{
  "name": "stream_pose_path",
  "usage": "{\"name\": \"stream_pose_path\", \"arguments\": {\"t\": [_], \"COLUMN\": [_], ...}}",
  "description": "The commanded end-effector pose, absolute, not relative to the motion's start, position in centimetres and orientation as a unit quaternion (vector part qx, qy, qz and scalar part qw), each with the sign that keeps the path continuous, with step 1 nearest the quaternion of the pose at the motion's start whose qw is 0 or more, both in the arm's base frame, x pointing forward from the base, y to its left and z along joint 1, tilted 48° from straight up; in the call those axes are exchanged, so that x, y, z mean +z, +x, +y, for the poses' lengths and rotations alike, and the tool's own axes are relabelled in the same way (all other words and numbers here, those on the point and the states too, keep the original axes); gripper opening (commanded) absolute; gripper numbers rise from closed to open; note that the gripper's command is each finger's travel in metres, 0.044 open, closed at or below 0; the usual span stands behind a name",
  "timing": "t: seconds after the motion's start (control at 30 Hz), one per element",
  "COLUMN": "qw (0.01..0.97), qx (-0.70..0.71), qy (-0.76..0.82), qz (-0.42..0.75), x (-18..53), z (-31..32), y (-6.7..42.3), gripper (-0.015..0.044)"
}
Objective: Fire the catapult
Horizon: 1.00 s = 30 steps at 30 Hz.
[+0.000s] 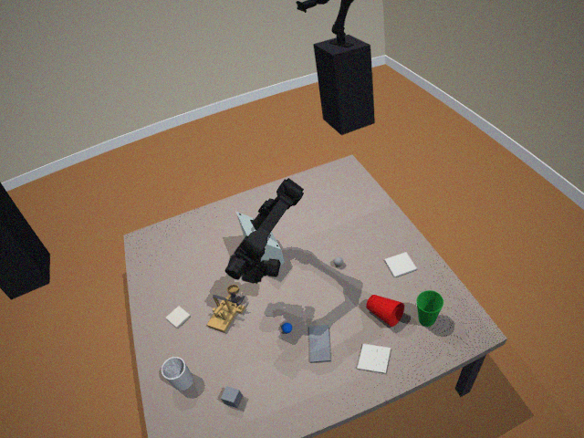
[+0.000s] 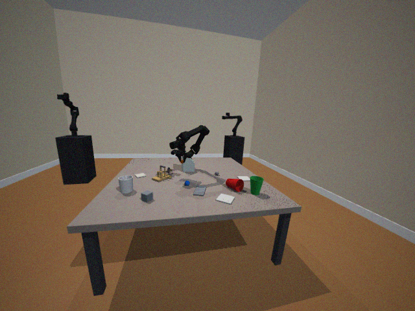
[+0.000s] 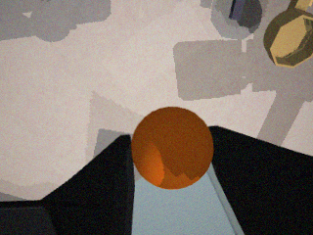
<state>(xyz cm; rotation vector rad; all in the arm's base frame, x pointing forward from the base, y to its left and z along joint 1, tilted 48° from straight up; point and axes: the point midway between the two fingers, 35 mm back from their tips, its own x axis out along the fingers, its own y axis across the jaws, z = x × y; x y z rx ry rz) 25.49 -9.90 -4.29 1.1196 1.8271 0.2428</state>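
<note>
My gripper (image 3: 168, 140) (image 1: 234, 272) (image 2: 181, 157) is shut on an orange ball (image 3: 172, 148) (image 2: 181, 161) and holds it above the table, just behind the catapult. The ball is hidden under the arm in the top view. The wooden catapult (image 1: 227, 311) (image 2: 161, 173) stands left of centre, its empty round cup (image 1: 233, 288) (image 3: 290, 39) pointing toward my gripper. The white mug (image 1: 176, 372) (image 2: 126, 184) stands upright near the front left corner of the table.
A blue ball (image 1: 286, 328) (image 2: 187, 183) and a grey ball (image 1: 338, 262) lie loose. A red cup (image 1: 385, 308) lies on its side by an upright green cup (image 1: 429, 307). A grey cube (image 1: 231, 396), a grey plate (image 1: 318, 344) and white tiles (image 1: 373, 358) lie around.
</note>
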Motion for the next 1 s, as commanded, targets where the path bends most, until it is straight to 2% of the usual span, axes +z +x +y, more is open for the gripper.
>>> {"name": "stream_pose_path", "arguments": {"t": [0.0, 0.97], "qw": [0.458, 0.371], "qx": [0.095, 0.095], "qy": [0.467, 0.525], "qz": [0.751, 0.760], "x": [-6.0, -15.8], "z": [-11.0, -13.5], "y": [24.9, 19.5], "gripper": [0.0000, 0.0000]}}
